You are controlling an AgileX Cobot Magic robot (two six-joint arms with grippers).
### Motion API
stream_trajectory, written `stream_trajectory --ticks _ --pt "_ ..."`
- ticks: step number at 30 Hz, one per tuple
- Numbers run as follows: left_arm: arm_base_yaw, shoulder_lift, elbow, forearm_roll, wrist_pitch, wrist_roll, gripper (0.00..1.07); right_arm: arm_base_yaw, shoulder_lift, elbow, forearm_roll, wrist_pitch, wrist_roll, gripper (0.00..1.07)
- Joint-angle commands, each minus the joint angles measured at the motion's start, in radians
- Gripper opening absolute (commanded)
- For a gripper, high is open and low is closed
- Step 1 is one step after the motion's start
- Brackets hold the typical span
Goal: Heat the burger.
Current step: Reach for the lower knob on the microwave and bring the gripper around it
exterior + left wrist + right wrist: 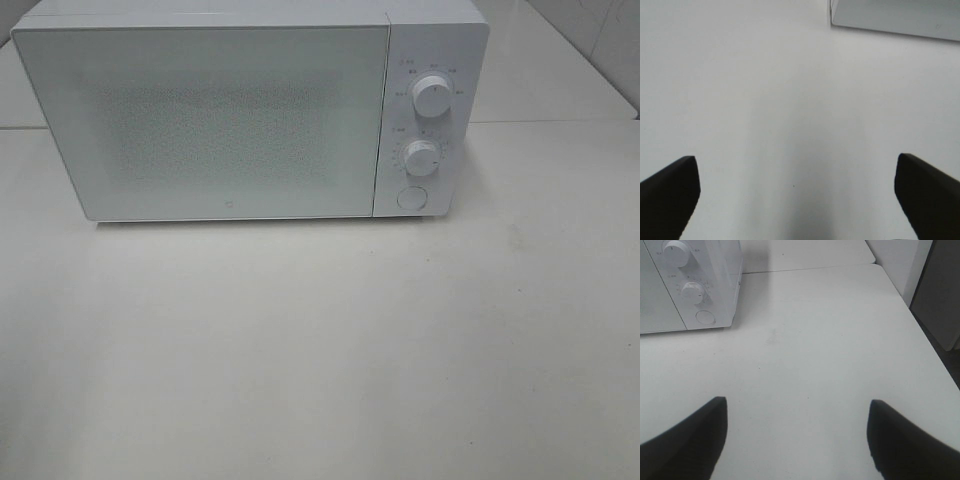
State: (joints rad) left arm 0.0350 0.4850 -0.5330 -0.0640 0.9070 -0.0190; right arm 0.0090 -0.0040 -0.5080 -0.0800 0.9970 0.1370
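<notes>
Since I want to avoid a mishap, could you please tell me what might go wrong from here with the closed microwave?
1. No burger shows in any view, and the microwave has its frosted door shut, so heating might start with nothing inside.
2. The round button sits just under the lower knob; the open right gripper pressing it could nudge that knob.

burger: not seen in any view | microwave (230, 120): white, boxy, stood upright at far centre, door shut, frosted front opaque | right-hand panel: upper knob (431, 97) above lower knob (422, 156), round button (411, 198) nearest
</notes>
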Motion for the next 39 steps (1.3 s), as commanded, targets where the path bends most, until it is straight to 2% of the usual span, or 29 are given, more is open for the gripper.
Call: stream_trajectory --ticks 1,5,6,16,21,26,31,34,39 --pt "0.004 -0.078 -0.007 -0.022 0.030 0.001 0.98 -0.003 -0.027 0.004 0.000 0.001 -0.011 0.75" --pt "0.004 -0.104 -0.009 -0.020 0.132 0.001 0.98 -0.003 -0.027 0.004 0.000 0.001 -0.011 0.75" --pt "-0.002 -0.116 0.017 -0.012 0.164 0.000 0.98 -0.003 -0.027 0.004 0.000 0.001 -0.011 0.75" --pt "-0.007 -0.164 0.015 -0.016 0.164 0.001 0.98 -0.003 -0.027 0.004 0.001 0.001 -0.011 0.75" --pt "-0.007 -0.184 0.016 -0.092 0.154 0.000 0.98 -0.003 -0.027 0.004 0.001 0.001 -0.011 0.75" --pt "-0.007 -0.218 0.016 -0.092 0.154 0.002 0.98 -0.003 -0.027 0.004 0.001 0.001 -0.011 0.75" --pt "-0.001 -0.345 0.016 -0.088 0.155 0.001 0.98 -0.003 -0.027 0.004 0.001 0.001 -0.011 0.75" --pt "0.026 -0.496 0.016 -0.087 0.155 0.001 0.98 -0.003 -0.027 0.004 0.001 0.001 -0.011 0.75" --pt "0.036 -0.508 0.017 -0.087 0.155 0.001 0.98 -0.003 -0.027 0.004 -0.001 0.001 -0.011 0.75"
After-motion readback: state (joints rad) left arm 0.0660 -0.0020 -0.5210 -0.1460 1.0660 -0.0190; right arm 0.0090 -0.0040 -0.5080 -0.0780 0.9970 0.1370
